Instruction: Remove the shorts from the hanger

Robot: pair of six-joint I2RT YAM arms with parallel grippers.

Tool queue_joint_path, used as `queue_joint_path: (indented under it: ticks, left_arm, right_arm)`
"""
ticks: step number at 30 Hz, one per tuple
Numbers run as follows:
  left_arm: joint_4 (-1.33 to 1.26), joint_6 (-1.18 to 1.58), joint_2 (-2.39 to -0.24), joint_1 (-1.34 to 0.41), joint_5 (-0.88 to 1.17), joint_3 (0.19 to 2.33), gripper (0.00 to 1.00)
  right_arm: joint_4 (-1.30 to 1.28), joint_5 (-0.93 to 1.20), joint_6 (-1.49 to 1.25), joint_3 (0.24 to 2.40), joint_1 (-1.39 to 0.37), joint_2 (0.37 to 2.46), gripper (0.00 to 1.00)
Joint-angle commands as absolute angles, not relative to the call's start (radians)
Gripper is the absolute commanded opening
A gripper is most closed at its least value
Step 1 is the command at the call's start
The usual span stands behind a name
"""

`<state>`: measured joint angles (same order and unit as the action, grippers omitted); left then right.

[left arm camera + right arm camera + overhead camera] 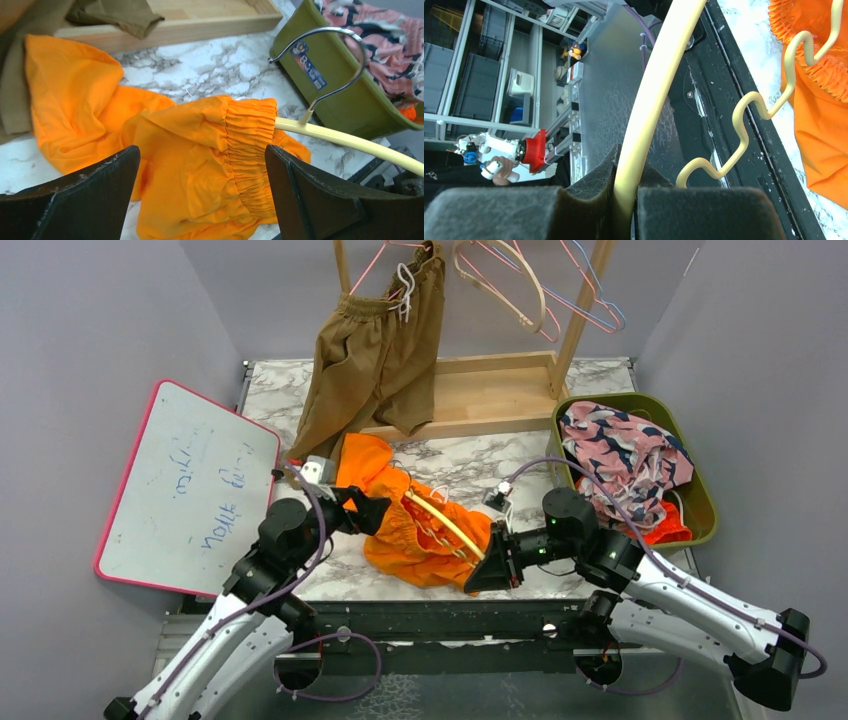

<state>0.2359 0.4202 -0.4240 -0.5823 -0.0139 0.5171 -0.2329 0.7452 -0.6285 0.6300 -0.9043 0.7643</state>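
The right gripper [626, 212] is clenched on the cream plastic hanger [644, 100], its pads pinching the curved bar near one end. The left gripper [200, 195] stands spread wide and holds nothing. It hovers just beside the bright orange shorts [180, 150], which hang from the hanger over the marble table [225, 65] between the two arms. The elastic waistband [250, 140] is bunched around the hanger's arm; how far the bar runs inside the fabric I cannot tell. The shorts look light, thin and limp, likely to drag and stretch rather than slide off cleanly. A pinch on the gathered waistband, close beside the bar, seems the surest hold for drawing them off against the clamped hanger. The wire hook [325, 55] could snag loose cloth.
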Motion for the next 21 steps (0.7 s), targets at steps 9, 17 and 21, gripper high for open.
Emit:
queue_joint_path:
  ticks: [9,17,21]
  left_arm:
    - [0.067,0.464,-0.728,-0.581,0.146,0.536,0.67]
    - [0.039,0.474,-0.733,-0.58,0.011,0.521,0.04]
    - [0.033,0.486,-0.736,-0.581,-0.023,0.509,0.0]
  right_arm:
    - [-0.14,0.757,-0.641,0.663,-0.907,0.814,0.01]
    - [-0.158,0.772,-0.647,0.659,-0.907,0.774,0.01]
    - [-0.191,0.767,-0.639,0.665,-0.907,0.763,0.01]
